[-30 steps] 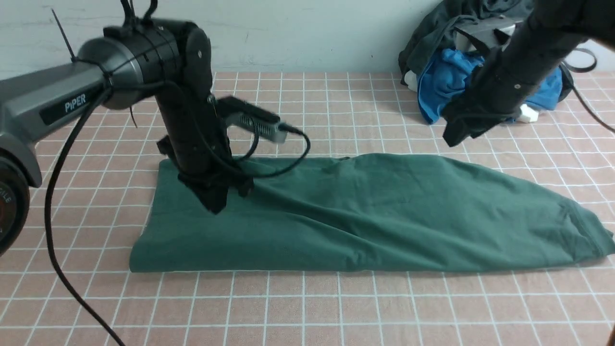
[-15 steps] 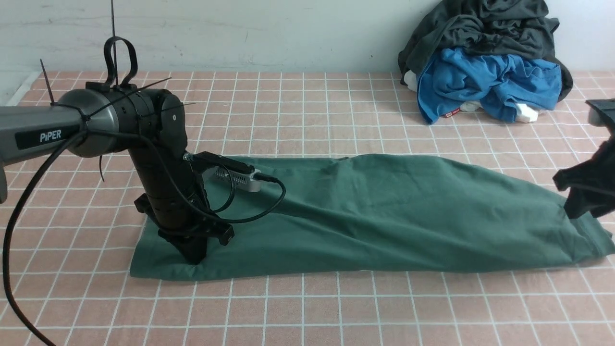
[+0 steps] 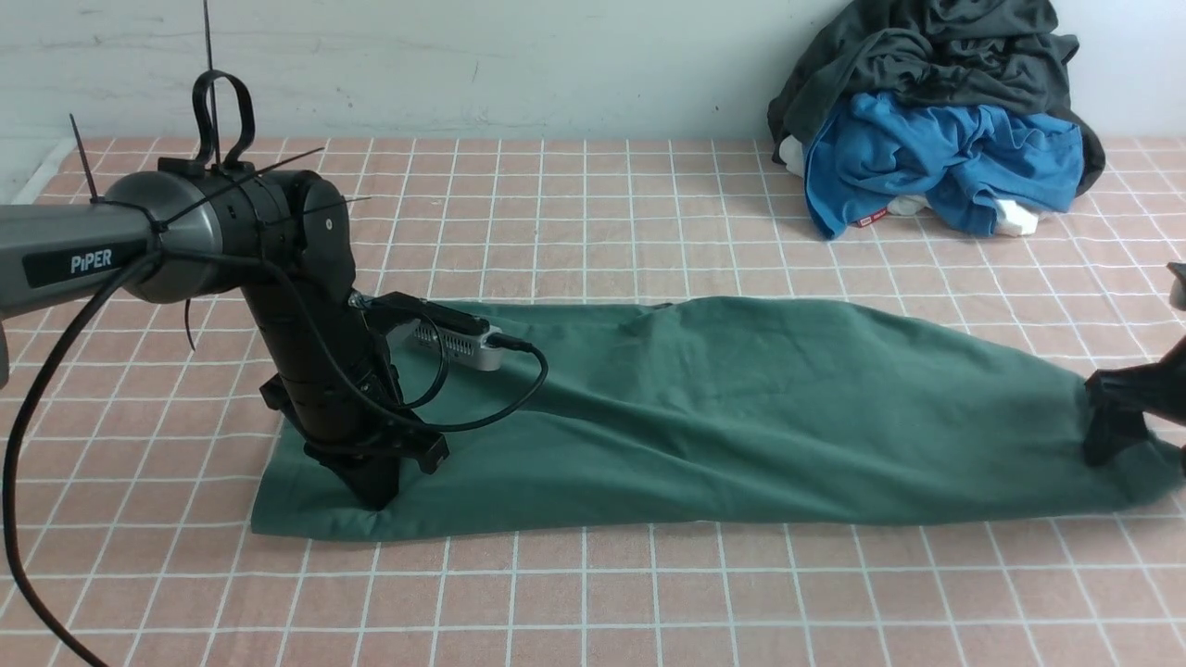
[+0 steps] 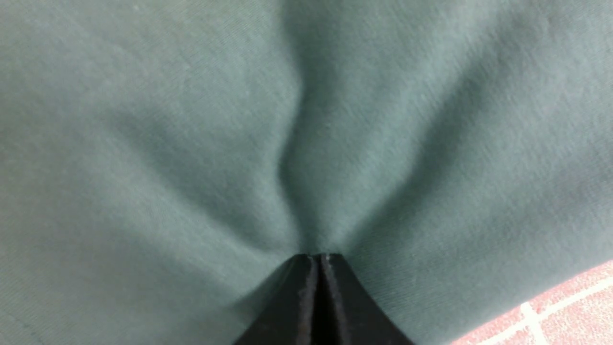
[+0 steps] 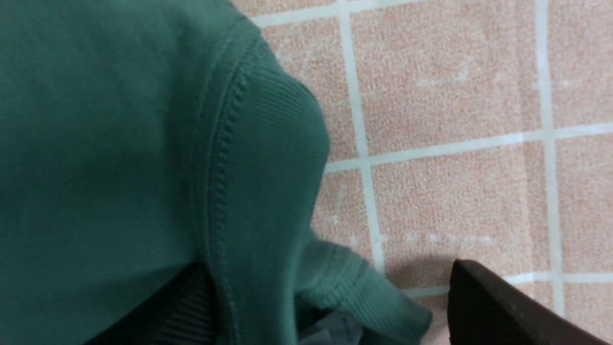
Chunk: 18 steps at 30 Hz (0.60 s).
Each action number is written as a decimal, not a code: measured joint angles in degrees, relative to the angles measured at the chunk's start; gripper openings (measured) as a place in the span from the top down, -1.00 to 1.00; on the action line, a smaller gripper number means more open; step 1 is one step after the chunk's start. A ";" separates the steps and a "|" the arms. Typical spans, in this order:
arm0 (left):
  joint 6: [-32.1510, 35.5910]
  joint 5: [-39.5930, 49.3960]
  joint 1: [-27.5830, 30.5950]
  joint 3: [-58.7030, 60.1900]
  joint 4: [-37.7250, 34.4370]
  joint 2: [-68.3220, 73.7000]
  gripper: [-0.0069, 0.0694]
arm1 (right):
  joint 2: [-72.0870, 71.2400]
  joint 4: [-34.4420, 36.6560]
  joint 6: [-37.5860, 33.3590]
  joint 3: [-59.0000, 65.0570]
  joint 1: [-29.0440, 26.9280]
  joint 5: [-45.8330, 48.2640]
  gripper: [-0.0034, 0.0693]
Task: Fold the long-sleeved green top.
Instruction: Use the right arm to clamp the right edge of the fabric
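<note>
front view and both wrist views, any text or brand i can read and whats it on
"PiPER": white lettering on a dark plate on the left arm.
Too small to read: the print on the red tag on the blue garment.
Wrist views: no text on the green long-sleeved top.

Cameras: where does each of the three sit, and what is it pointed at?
Front: between the arms, facing forward over the table; top, left gripper, right gripper.
Left wrist: on the left arm, looking along its shut gripper at pinched top.
Right wrist: on the right arm, looking at the top's ribbed edge between open fingers.
All share the top.
</note>
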 joint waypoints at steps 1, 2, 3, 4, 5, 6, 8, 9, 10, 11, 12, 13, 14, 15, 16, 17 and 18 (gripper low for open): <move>0.05 0.00 0.00 0.00 0.00 0.00 0.83 | 0.03 0.17 0.00 0.00 0.00 -0.13 -0.74; 0.05 0.00 0.00 0.00 0.00 0.00 0.83 | 0.03 0.32 0.00 0.00 0.00 -0.13 -0.71; 0.05 0.00 0.00 0.00 0.00 0.00 0.83 | 0.03 0.45 0.00 0.00 0.00 -0.06 -0.68; 0.05 0.00 0.00 0.00 0.00 0.00 0.83 | 0.03 0.52 -0.05 0.00 0.00 -0.06 -0.62; 0.11 0.00 0.00 0.00 0.00 0.00 0.83 | 0.03 0.75 -0.19 0.00 0.00 0.07 -0.55; 0.11 0.00 0.00 0.00 -0.07 0.00 0.83 | 0.03 1.01 -0.45 0.00 0.06 0.31 -0.46; 0.11 0.00 0.00 0.00 -0.07 0.00 0.83 | 0.03 1.45 -1.43 0.00 0.42 0.68 -0.22; 0.11 0.00 0.00 0.00 -0.07 0.00 0.83 | -0.04 1.62 -1.84 0.00 0.62 0.89 -0.08; 0.11 0.00 0.00 0.00 -0.07 -0.04 0.83 | -0.21 1.61 -2.53 0.00 1.04 1.16 0.09; 0.11 0.00 0.00 0.00 -0.07 -0.04 0.83 | -0.30 1.61 -2.66 0.00 1.12 1.21 0.09; 0.11 -0.07 0.00 0.00 -0.02 -0.20 0.83 | -1.05 1.34 -3.41 -0.22 1.72 1.92 0.40; 0.11 -0.25 0.00 0.21 0.06 -0.51 0.83 | -1.79 0.88 -3.67 -0.60 1.95 2.66 0.57; 0.11 -0.22 0.00 0.21 0.06 -0.58 0.83 | -2.16 0.61 -3.67 -0.71 2.11 3.00 0.60; 0.11 -0.42 0.00 0.49 0.34 -1.39 0.83 | -3.71 -0.76 -3.29 -1.65 2.20 4.45 0.77; 0.11 -0.41 0.00 0.76 0.50 -2.09 0.83 | -4.82 -1.74 -2.76 -2.31 2.25 5.25 0.79; 0.11 -0.32 0.00 0.83 0.69 -2.98 0.83 | -6.35 -3.25 -1.94 -3.19 2.25 6.24 0.79; 0.15 -0.32 0.00 0.95 0.87 -4.50 0.83 | -7.67 -4.80 -0.89 -4.15 2.25 7.19 0.79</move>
